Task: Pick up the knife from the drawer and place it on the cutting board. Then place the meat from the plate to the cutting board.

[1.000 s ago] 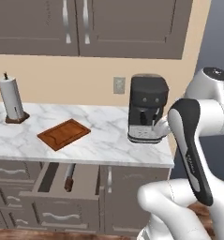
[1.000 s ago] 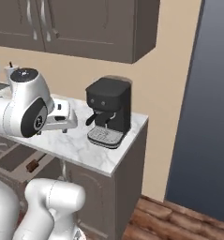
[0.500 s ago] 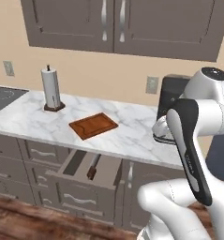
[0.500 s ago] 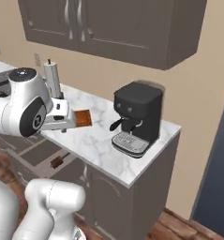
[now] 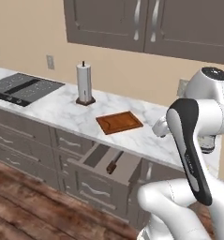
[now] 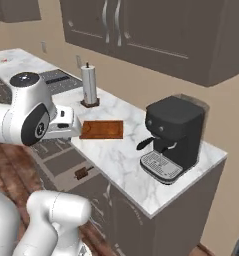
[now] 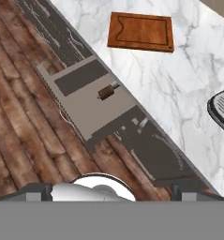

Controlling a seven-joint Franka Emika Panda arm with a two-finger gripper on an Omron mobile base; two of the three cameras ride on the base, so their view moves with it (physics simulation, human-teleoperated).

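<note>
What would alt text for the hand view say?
Looking down on an open grey drawer with a dark-handled knife lying inside, above a wood floor. Beyond it, a reddish-brown cutting board lies bare on the white marble counter.

Open drawer (image 5: 104,164) unobstructed above knife (image 5: 114,163).

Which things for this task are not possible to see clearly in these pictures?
- Knife: the dark handle shows in the open drawer; its blade cannot be made out in the hand view.
- Knife in the left base view: partly hidden by the countertop edge.
- Cutting board: its left end is covered by the arm in the right base view.
</note>
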